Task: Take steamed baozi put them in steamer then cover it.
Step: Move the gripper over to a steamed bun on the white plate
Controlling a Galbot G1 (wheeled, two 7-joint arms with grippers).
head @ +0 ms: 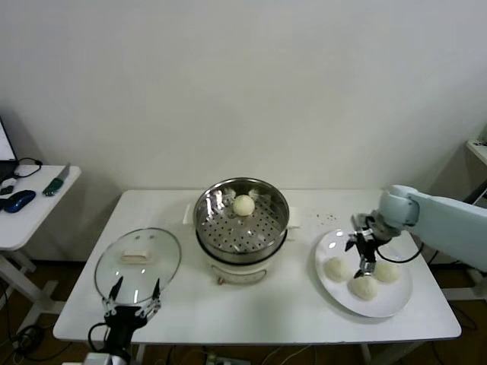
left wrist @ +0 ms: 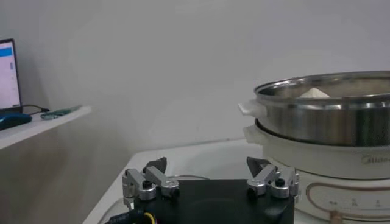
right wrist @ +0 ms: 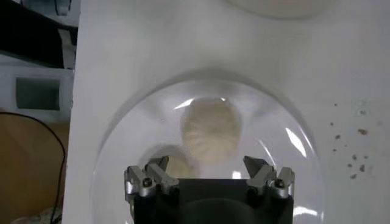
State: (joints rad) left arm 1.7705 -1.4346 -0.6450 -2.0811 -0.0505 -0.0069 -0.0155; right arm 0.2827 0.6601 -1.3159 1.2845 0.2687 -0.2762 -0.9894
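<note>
One steamed baozi (head: 243, 204) is already seated in the steamer (head: 242, 220) at mid-desk, and three more are kept on the plate (head: 364, 272) by the desk's right edge. The right claw (head: 366, 260) is poised above them, spread wide and empty, so one bun can be straddled. The cover (head: 138, 264) is parked near the front-left corner, with the left claw (head: 133, 292) held wide at its front rim for later lidding.

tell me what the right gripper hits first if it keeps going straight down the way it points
Most likely the round cream-white dough bun on the flat white plate. The right gripper hangs open above it, and the wrist view shows that bun between its fingers; exact depth is unclear.
</note>
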